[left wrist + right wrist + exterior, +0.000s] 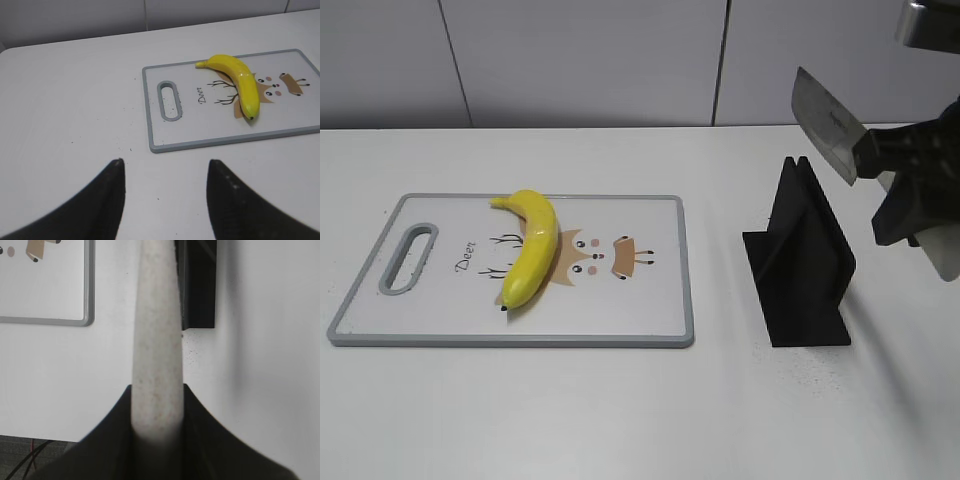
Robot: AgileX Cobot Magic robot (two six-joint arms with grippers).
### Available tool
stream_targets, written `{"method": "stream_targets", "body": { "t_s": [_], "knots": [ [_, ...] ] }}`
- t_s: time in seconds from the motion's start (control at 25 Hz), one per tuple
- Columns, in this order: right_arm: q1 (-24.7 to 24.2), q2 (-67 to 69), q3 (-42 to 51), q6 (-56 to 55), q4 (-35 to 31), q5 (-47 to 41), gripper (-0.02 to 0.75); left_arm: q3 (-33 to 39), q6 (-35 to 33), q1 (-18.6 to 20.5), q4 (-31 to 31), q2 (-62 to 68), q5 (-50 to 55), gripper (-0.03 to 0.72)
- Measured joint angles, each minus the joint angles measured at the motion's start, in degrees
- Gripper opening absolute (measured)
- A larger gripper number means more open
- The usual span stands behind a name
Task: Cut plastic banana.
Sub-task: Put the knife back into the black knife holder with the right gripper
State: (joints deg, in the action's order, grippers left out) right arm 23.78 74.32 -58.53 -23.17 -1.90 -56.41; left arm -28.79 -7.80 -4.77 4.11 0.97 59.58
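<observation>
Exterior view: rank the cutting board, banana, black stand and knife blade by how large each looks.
1. Cutting board, clearly largest.
2. Black stand.
3. Banana.
4. Knife blade, raised in the right end effector; it looks close to the banana in size, so their order is unsure.

From behind the right claw point(156, 405), its two dark fingers point(107, 440) clamp a pale, speckled knife handle point(156, 340) that runs up the middle. Beyond it, a black stand point(199, 285) sits on the white counter point(260, 365), with the grey-rimmed cutting board's corner point(89, 300) at upper left.
</observation>
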Motion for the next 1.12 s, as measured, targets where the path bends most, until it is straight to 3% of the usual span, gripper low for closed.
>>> {"method": "stream_targets", "body": {
  "t_s": [1.12],
  "knots": [
    [0.00, 8.70, 0.00, 0.59, 1.90, 0.92, 0.183, 0.00, 0.00, 0.00, 0.00, 0.00, 0.00, 0.510]
  ]
}}
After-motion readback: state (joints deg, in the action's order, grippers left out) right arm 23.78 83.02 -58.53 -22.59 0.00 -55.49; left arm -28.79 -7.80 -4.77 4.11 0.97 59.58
